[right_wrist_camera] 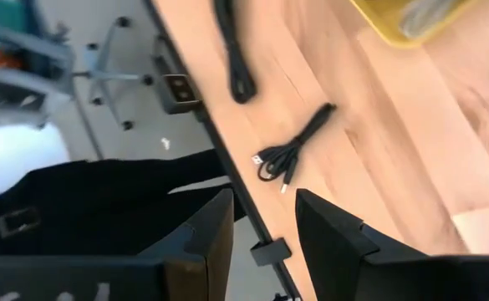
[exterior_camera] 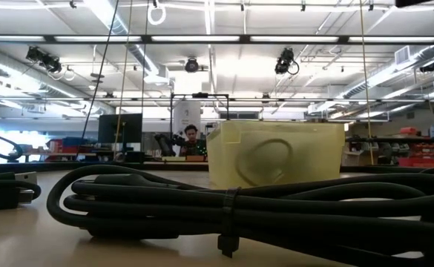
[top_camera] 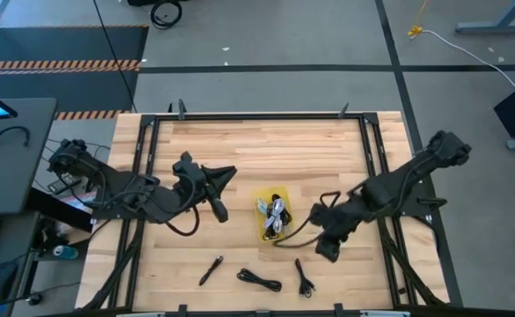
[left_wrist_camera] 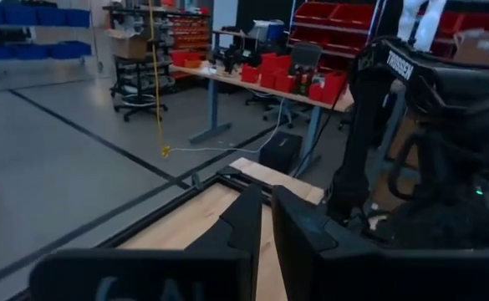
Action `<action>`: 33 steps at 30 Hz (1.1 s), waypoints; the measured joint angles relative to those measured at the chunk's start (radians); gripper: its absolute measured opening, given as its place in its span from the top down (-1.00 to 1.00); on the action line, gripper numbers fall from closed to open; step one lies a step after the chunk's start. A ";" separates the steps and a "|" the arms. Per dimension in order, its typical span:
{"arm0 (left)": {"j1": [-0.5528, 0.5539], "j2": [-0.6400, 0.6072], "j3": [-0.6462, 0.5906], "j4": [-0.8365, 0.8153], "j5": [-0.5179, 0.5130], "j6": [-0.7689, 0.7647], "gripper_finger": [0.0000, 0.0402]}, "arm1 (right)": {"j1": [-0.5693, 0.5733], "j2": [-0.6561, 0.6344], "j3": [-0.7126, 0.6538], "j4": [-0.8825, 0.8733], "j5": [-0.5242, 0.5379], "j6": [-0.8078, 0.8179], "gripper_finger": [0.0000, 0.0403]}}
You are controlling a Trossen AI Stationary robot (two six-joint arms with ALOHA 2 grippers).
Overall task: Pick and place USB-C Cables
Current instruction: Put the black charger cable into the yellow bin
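Right gripper, jaws open and empty, hovers at 3 o'clock of the yellow bin holding bundled USB-C cables, and should drop squarely over the nearest loose black cable; left gripper, jaws almost closed, waits at 10 o'clock.

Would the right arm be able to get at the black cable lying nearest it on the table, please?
Probably yes: the right end effector hovers open just beside that black cable, with bare table between.

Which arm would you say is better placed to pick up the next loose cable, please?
Probably the right: its tool, open, hangs near the black cable, seen ahead in its wrist view. The left tool sits farther, beside the yellow bin.
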 joint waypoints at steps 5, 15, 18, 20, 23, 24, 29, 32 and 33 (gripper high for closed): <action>-0.013 0.000 0.000 -0.004 0.003 0.055 0.81 | 0.047 0.106 0.000 0.047 0.016 0.115 0.25; -0.049 0.000 0.000 -0.034 0.004 0.080 0.81 | 0.093 0.331 0.000 0.096 -0.054 0.209 -0.07; -0.052 0.000 0.000 -0.045 0.004 0.079 0.81 | 0.093 0.390 0.000 0.105 -0.069 0.210 -0.16; -0.052 0.000 0.000 -0.053 0.005 0.079 0.81 | 0.093 0.423 0.000 0.121 -0.069 0.209 -0.20; -0.052 0.000 0.000 -0.057 0.004 0.080 0.81 | 0.088 0.463 0.000 0.150 -0.069 0.209 -0.24; -0.052 0.000 0.000 -0.057 0.004 0.080 0.81 | 0.085 0.476 0.000 0.157 -0.069 0.209 -0.25; -0.052 0.000 0.000 -0.078 0.005 0.079 0.81 | 0.068 0.528 0.000 0.214 -0.057 0.215 -0.25; -0.052 0.000 0.000 -0.078 0.004 0.079 0.81 | 0.054 0.554 0.000 0.244 -0.054 0.211 -0.25; -0.052 0.000 0.000 -0.078 0.005 0.079 0.81 | 0.050 0.561 0.000 0.252 -0.052 0.208 -0.25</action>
